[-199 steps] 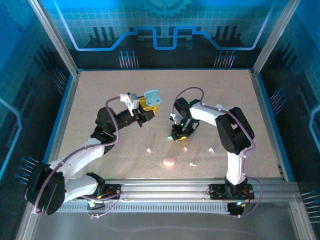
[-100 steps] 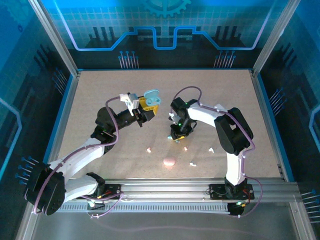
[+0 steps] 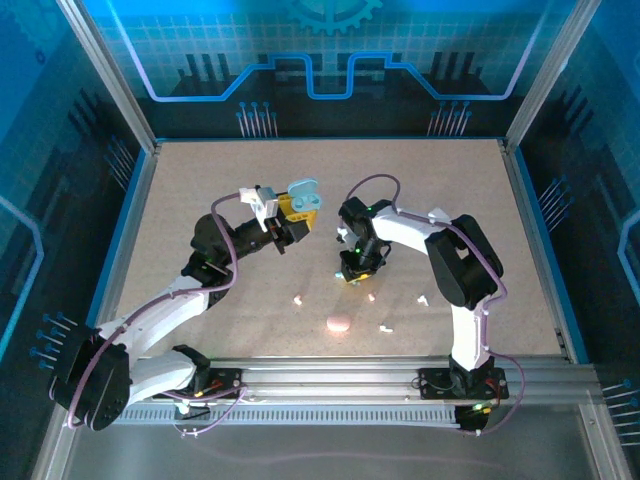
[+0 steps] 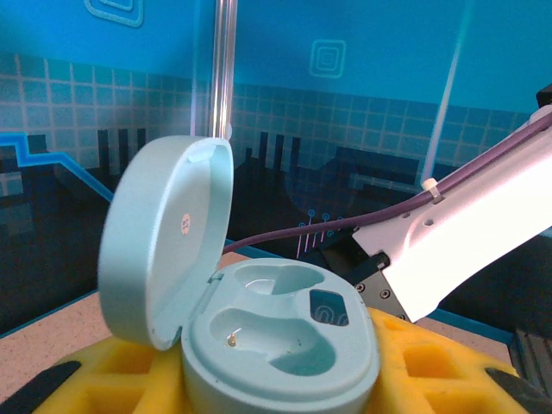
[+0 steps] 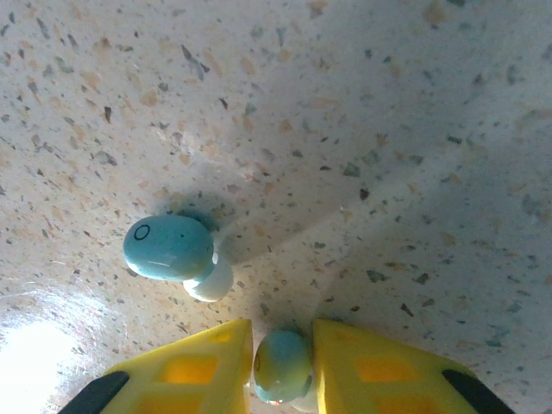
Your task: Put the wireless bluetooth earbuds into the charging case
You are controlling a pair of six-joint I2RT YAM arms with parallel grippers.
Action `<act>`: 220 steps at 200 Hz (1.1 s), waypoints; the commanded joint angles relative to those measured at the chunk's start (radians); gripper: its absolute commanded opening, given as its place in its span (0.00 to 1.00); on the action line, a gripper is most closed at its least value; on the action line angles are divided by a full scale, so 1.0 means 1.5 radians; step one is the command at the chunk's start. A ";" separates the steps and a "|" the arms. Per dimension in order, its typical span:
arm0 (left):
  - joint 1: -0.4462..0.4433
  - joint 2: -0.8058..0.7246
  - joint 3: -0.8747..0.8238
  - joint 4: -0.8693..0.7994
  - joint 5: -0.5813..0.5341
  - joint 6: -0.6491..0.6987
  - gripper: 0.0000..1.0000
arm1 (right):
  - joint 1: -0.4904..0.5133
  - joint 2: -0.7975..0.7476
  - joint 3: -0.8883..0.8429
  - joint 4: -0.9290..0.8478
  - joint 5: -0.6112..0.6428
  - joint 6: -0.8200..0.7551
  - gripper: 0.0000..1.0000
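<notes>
Two blue earbuds (image 5: 169, 247); one in right fingers (image 5: 362, 369); one open case (image 4: 285, 345).

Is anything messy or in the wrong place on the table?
Yes. Tiny earbuds lie scattered on the table: a pink one, white ones, a blue one. The blue case stands open and empty. The right tool pinches another blue earbud.

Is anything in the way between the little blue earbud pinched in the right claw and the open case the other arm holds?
Nothing visible. The right gripper pinches a blue earbud down at the table; the left gripper holds the charging case up, lid open, both wells empty, with open space between them.
</notes>
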 commanded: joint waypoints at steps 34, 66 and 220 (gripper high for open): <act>0.005 -0.010 -0.001 0.006 -0.001 0.018 0.36 | 0.017 0.015 0.010 -0.022 0.018 0.015 0.22; 0.004 -0.008 -0.001 -0.001 -0.002 0.022 0.36 | -0.002 -0.039 -0.004 -0.003 -0.029 0.014 0.20; 0.052 0.027 -0.043 -0.015 0.019 0.069 0.35 | -0.182 -0.227 0.014 0.198 -0.753 0.074 0.20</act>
